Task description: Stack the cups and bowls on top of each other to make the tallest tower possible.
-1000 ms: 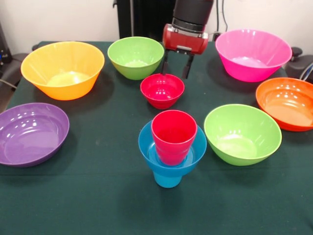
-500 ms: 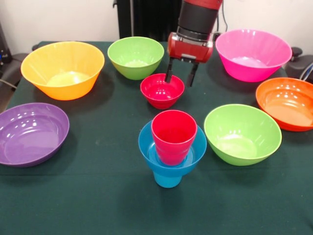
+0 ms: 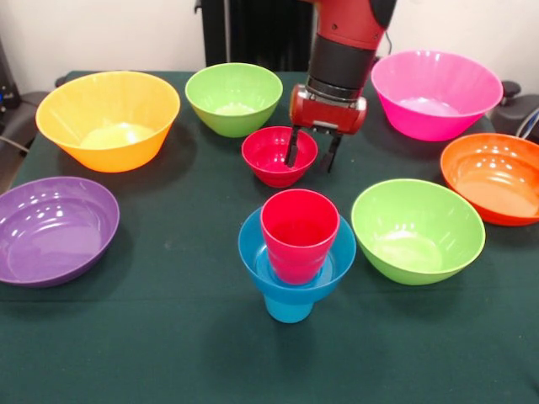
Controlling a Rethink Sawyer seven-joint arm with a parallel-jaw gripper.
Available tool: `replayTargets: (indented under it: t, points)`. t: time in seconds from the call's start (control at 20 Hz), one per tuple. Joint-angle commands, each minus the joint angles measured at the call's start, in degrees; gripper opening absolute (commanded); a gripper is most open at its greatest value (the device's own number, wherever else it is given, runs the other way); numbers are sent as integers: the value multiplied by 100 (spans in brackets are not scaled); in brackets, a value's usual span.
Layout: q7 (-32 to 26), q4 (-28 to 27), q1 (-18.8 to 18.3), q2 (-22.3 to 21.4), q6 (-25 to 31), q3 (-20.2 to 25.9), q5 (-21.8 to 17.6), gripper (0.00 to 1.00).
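straddling small red bowl [image 3: 278, 155] rim: end effector [image 3: 312, 157] (spread)

No text, label, brand, number or sign can be read anywhere in the front view. The glossy plastic bowls, the ribbed cups and the dark green tablecloth [image 3: 168, 337] carry no legible markings.

Bright, even light falls from above on the green table [image 3: 168, 337], leaving only soft, faint shadows beneath each bowl. White glare streaks the glossy purple bowl [image 3: 52, 229] and the orange bowl [image 3: 497, 177]. Focus holds sharp across the table, while the pale wall behind looks slightly washed out.
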Motion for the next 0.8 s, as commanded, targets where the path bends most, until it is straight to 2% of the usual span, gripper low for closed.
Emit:
replayTargets:
  t: [0.05, 0.25, 0.8]
  points:
    - [662, -443, -95, 190, 648, 538, 78, 100]
    - [687, -571, -53, 326, 612, 518, 149, 100]
    - [677, -641, -9, 248, 1096, 482, 218, 100]
